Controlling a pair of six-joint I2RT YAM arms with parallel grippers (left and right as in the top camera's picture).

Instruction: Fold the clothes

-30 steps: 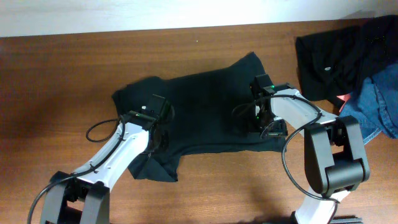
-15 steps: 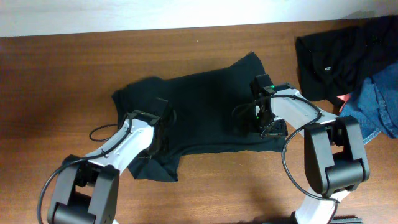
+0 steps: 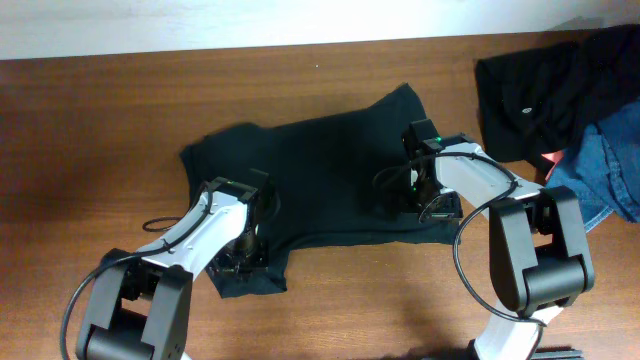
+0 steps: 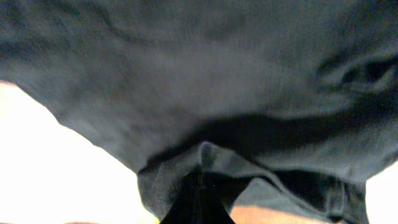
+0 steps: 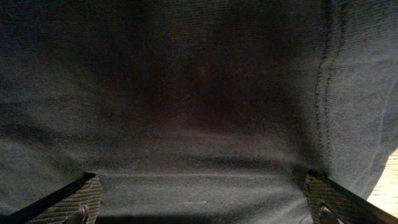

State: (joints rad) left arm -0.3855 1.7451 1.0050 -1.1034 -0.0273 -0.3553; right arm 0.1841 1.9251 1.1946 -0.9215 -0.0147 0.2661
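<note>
The clothes, a black T-shirt [image 3: 325, 165], lie spread on the brown table [image 3: 90, 130]. My left gripper [image 3: 243, 250] is low over the shirt's near-left corner. In the left wrist view its jaws [image 4: 200, 198] are shut, and a ridge of the black cloth [image 4: 205, 81] is pinched up between the tips. My right gripper [image 3: 425, 203] rests on the shirt's near-right part. In the right wrist view the gripper [image 5: 202, 202] is open. Its ribbed fingers [image 5: 65, 200] stand far apart with flat cloth [image 5: 199, 112] between them. No logo shows.
A heap of other dark garments [image 3: 545, 85] and blue jeans [image 3: 612, 170] lies at the table's back right, with a small red patch [image 3: 552, 158] at its edge. A pale strip [image 3: 200, 25] runs along the table's far side.
My left gripper has slid toward the near edge along the shirt's left side and closed on the cloth there. The near-left corner of the shirt has shifted slightly. The right arm has not moved.
</note>
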